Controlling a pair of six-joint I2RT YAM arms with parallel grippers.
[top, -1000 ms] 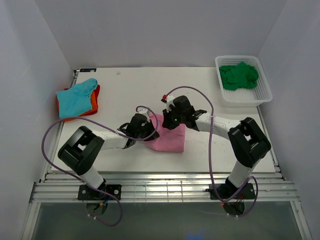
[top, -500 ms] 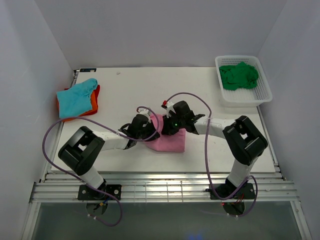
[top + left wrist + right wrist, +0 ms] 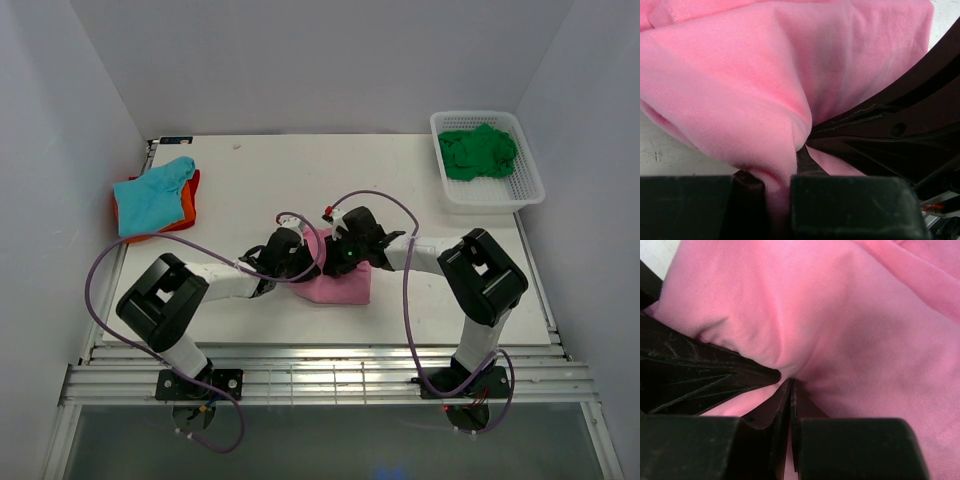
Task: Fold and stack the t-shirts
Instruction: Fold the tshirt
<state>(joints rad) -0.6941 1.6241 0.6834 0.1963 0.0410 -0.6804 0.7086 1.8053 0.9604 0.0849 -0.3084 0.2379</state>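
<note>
The pink t-shirt (image 3: 347, 288) lies partly folded at the table's middle front. My left gripper (image 3: 298, 257) is shut on its left edge; the left wrist view shows pink cloth (image 3: 740, 90) pinched between the jaws of that gripper (image 3: 776, 186). My right gripper (image 3: 338, 256) is shut on the shirt's upper edge, close beside the left one; in the right wrist view the gripper (image 3: 791, 390) pinches pink cloth (image 3: 865, 330). A teal t-shirt (image 3: 152, 190) lies on an orange one (image 3: 188, 212) at the far left. A dark green t-shirt (image 3: 478, 152) lies bunched in the basket.
The white mesh basket (image 3: 532, 190) stands at the back right corner. Purple cables loop from both arms over the table front. White walls close in the table on the left, back and right.
My right gripper has moved toward the near edge with the pink cloth, closing on the left gripper. The pink shirt's upper part has come over. The left gripper has barely moved.
</note>
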